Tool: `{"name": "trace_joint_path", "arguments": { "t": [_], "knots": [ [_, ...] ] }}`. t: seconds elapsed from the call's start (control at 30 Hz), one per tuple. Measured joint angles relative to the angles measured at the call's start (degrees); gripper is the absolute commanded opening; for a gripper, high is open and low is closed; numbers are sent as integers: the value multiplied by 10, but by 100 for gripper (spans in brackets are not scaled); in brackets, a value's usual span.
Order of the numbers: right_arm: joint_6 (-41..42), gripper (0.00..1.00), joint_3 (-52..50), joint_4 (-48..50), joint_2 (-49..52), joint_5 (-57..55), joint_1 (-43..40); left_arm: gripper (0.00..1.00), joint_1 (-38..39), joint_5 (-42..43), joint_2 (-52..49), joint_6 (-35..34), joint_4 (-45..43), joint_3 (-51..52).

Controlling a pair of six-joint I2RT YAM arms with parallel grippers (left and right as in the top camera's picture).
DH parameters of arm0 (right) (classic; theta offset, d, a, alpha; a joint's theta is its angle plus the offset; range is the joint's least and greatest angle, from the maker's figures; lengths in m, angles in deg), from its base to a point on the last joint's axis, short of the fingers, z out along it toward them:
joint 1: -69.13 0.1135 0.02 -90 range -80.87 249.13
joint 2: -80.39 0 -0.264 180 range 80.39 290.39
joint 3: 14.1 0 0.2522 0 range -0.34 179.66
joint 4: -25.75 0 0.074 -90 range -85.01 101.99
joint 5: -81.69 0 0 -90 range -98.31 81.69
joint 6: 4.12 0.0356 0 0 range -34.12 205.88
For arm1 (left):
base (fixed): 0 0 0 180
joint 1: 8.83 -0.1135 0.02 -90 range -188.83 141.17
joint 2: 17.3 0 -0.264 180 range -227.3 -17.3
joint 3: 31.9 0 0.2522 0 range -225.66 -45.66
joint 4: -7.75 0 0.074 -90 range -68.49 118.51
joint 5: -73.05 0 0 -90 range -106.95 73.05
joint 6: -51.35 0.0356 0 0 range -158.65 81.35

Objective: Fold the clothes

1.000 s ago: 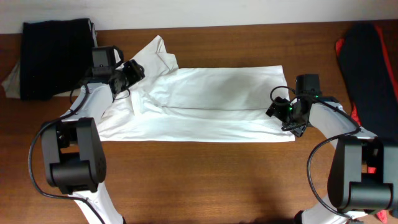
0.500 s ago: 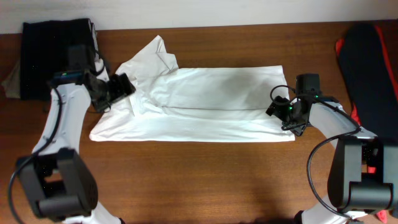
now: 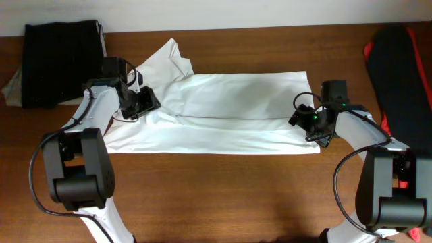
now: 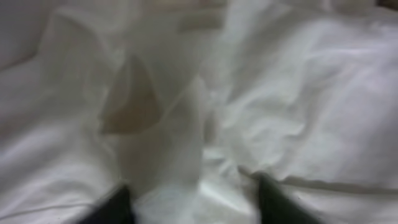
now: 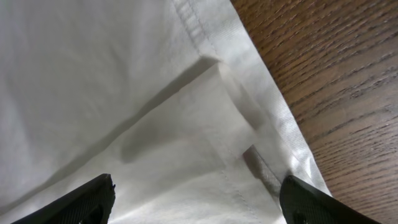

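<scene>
White garment (image 3: pixel 229 111) lay spread across the middle of the table (image 3: pixel 223 202). It was smooth on the right, wrinkled and bunched at the left end, w/ one flap poking toward the far edge. L gripper (image 3: pixel 138 102) sat on that bunched part. In the wrist view its fingers (image 4: pixel 115 208) stood apart w/ a ridge of cloth between them, but the pic was blurry, so couldn't tell if it pinched. R gripper (image 3: pixel 305 123) was at the garment's right end near the front corner, jaws wide over the hem, holding nothing. Black cloth (image 3: pixel 61 61) lay far left, and a dark item w/ red trim (image 3: pixel 398 67) far right.
</scene>
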Motion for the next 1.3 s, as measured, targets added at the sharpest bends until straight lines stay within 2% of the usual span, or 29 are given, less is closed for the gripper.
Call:
{"name": "trace_joint_path", "arguments": {
  "t": [0.03, 0.07, 0.1, 0.17, 0.37, 0.4, 0.5, 0.53, 0.57, 0.6, 0.87, 1.2, 1.23, 1.3],
  "knots": [
    [0, 88, 0, 0, 0, 0, 0, 28, 0, 9, 0, 3, -6, 0],
    [0, 88, 0, 0, 0, 0, 0, 14, 0, 17, 0, 4, -12, 0],
    [0, 88, 0, 0, 0, 0, 0, 8, 0, 26, 0, 4, -15, 0],
    [0, 88, 0, 0, 0, 0, 0, 1, 0, 31, 0, 6, -23, 0],
    [0, 88, 0, 0, 0, 0, 0, 1, 1, 41, 0, -15, -110, 2],
    [1, 88, 0, 0, 0, 0, 0, 8, 1, 41, 0, -21, -122, 2],
    [0, 88, 0, 0, 0, 0, 0, 11, 4, 42, 0, -36, -163, 2],
    [1, 88, 0, 0, 0, 0, 0, 23, 5, 43, 0, -38, -170, 2],
    [0, 88, 0, 0, 0, 0, 0, 83, 9, 43, -1, -42, -179, 2],
    [0, 88, 0, 0, 0, 0, 0, 99, 14, 43, -2, -43, -186, 2],
    [0, 88, 0, 0, 0, 0, 0, 98, 36, 45, -33, -44, -214, 1],
    [-2, 88, 0, 3, 0, 0, 0, 89, -4, 61, 38, 0, 10, -37],
    [-2, 88, 0, 3, 0, 0, 0, 84, -3, 61, 41, 2, 38, -41],
    [-1, 88, 0, 4, 0, 0, 0, 81, 5, 60, 42, 6, 64, -39]
  ]
}}
